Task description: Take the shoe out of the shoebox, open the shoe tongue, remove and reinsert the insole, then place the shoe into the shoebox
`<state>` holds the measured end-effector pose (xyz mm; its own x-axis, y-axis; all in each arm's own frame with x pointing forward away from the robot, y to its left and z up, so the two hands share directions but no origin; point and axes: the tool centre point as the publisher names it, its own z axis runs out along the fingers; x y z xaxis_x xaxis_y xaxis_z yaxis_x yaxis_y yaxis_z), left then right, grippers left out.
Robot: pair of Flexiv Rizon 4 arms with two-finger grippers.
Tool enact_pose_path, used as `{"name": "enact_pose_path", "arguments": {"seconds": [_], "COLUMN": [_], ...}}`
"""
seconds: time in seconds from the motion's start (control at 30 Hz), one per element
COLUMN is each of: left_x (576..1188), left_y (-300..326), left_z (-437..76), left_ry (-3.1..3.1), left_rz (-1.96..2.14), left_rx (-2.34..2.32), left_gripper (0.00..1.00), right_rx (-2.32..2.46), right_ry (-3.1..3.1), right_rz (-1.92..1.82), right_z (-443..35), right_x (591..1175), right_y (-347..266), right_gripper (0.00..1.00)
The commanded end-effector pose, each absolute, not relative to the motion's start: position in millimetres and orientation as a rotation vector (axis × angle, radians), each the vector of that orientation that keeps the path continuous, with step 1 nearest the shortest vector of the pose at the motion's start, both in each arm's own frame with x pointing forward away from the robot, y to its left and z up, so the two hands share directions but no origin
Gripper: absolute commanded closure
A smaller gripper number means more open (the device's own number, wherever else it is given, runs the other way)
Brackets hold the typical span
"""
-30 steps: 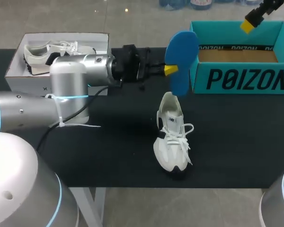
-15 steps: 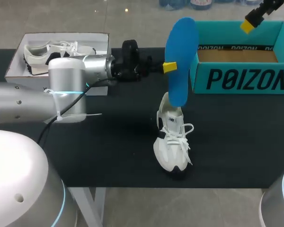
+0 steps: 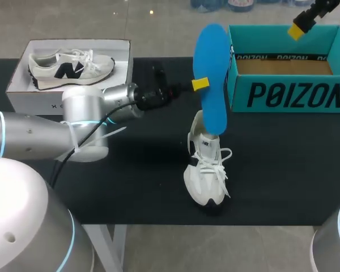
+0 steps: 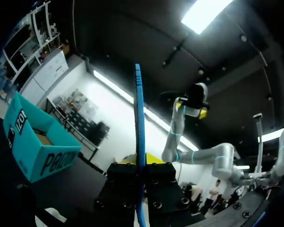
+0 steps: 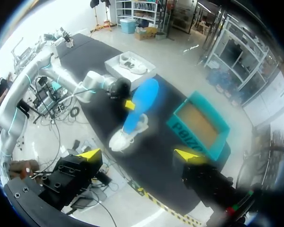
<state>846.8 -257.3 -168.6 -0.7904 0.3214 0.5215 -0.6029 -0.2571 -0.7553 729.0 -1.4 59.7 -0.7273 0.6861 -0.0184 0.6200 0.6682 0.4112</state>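
Head view: my left arm comes in from the left across the black worktop [image 3: 130, 181]. Its left claw [image 3: 199, 84] is clamped on the edge of a blue insole [image 3: 209, 79], about halfway along its length. The insole stands nearly upright, and its lower end meets the heel opening of a white shoe [image 3: 205, 164]. I cannot tell whether that end is already inside the shoe. The shoe sits upright on its sole near the middle of the worktop, toe toward the near edge, laces loose, with nothing holding it.

A teal shoebox [image 3: 289, 93] stands open at the far right, just beside the insole's upper half. A white shoebox [image 3: 68, 99] at the far left holds a second shoe [image 3: 71, 63].

In the left wrist view the insole shows edge-on as a thin blue line, pinched between the two fingers.

In the right wrist view the right claw [image 5: 139, 156] is spread wide and holds nothing. It hangs high above the worktop, well away from the shoe.

I judge the insole is being put back in. Several things could go wrong from here:
- The shoe is free, so a downward push could slide it or tip it over.
- The insole is thin and held at one edge, so it may buckle or swivel in the grip.
- Its end could catch on the collar or tongue and fold.
- Its upper half could brush the teal shoebox's wall.
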Motion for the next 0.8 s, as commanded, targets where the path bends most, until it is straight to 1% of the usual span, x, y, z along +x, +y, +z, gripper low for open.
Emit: {"name": "enact_pose_path", "arguments": {"seconds": [0.03,0.33,0.57,0.8], "left_x": [849.0,849.0,865.5,878.1], "left_y": [-258.6,-258.6,-247.7,-245.4], "left_z": [-170.5,-170.5,-159.2,-160.6], "left_ry": [-1.414,-1.414,-1.031,-1.008], "left_rz": [2.078,2.078,1.913,1.778], "left_rx": [0.344,0.344,0.715,0.839], "left_gripper": [1.0,1.0,1.0,1.0], "right_rx": [1.072,1.072,1.072,1.072], "right_ry": [2.714,2.714,2.714,2.714], "right_rz": [0.567,0.567,0.567,0.567], "right_z": [60.8,60.8,60.8,60.8], "right_x": [730.6,730.6,730.6,730.6], "right_y": [-0.7,-0.7,-0.7,-0.7], "right_gripper": [0.0,0.0,0.0,0.0]}}
